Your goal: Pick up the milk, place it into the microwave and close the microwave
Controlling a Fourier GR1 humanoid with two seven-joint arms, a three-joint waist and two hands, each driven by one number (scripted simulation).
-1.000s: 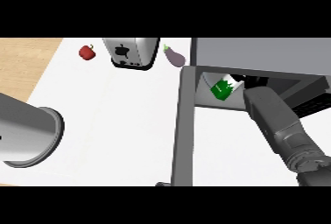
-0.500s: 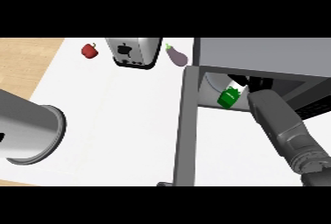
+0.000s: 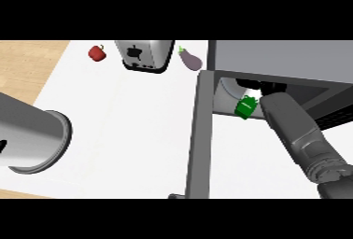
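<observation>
One arm shows, the right one; a big grey cylinder with a dark rim stands at the left edge. Up top sit a red pepper (image 3: 98, 53), a toaster (image 3: 145, 54) and an eggplant (image 3: 190, 59) on the white counter (image 3: 124, 121). Next, the open microwave door (image 3: 198, 135) stands edge-on down the middle, with the microwave (image 3: 276, 60) body behind and right of it. The milk (image 3: 246, 107), a small green carton, sits at the mouth of the cavity, just inside the door line, tilted. The right forearm (image 3: 296, 135) reaches up to it; the right hand (image 3: 265, 87) is mostly buried in the dark cavity above the carton, so whether the fingers are curled on the carton or let go, cannot tell. Judged: the carton is light, stiff-walled cardboard, a bit slick, tips easily, won't break. Best hold is across the flat sides at mid-height, not the gabled top. Placing looks about done; the door is not yet closed, likely a push from the door's outer side.
</observation>
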